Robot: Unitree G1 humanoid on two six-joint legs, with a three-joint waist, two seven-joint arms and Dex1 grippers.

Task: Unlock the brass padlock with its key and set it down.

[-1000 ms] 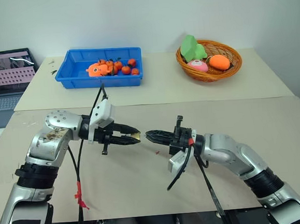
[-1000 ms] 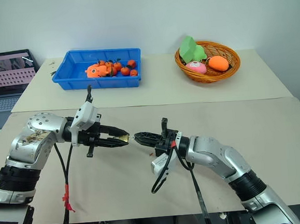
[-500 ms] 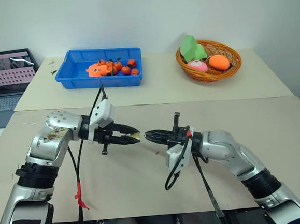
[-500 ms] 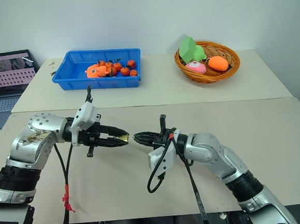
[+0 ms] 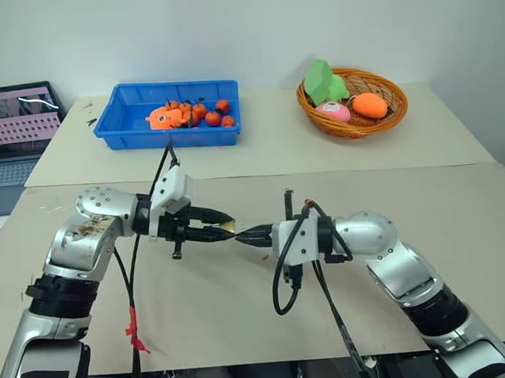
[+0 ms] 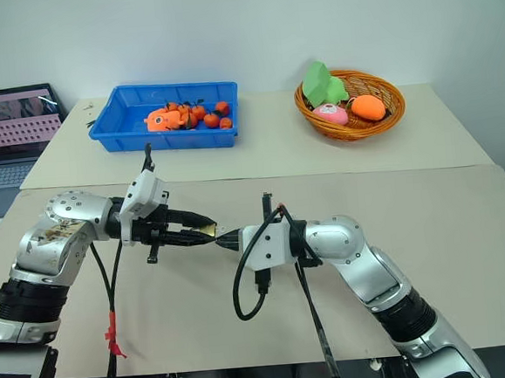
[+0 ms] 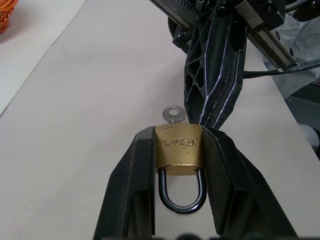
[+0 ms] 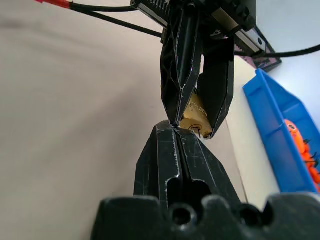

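The brass padlock (image 7: 178,152) hangs above the table, clamped by its body between my left gripper's (image 7: 178,132) two fingers, shackle (image 7: 183,196) toward the wrist. The key (image 7: 173,114) sticks out of the lock's far face, its silver round head in plain sight. My right gripper (image 8: 174,127) comes in from the opposite side, level and shut. Its tips touch the lock's face just beside the key head, and nothing shows between them. In the head views the two grippers (image 5: 225,232) (image 5: 247,236) meet tip to tip over the brown paper.
A blue bin (image 5: 117,130) with small orange fruits (image 5: 212,115) stands at the back left. A wicker basket (image 5: 395,112) of toys is at the back right. A laptop (image 5: 11,120) sits far left. Black cables (image 5: 282,292) loop under the right wrist.
The right wrist has rolled about its own line, swinging its white mount around, and its tips have closed the small gap to the padlock. The left gripper and padlock stayed still.
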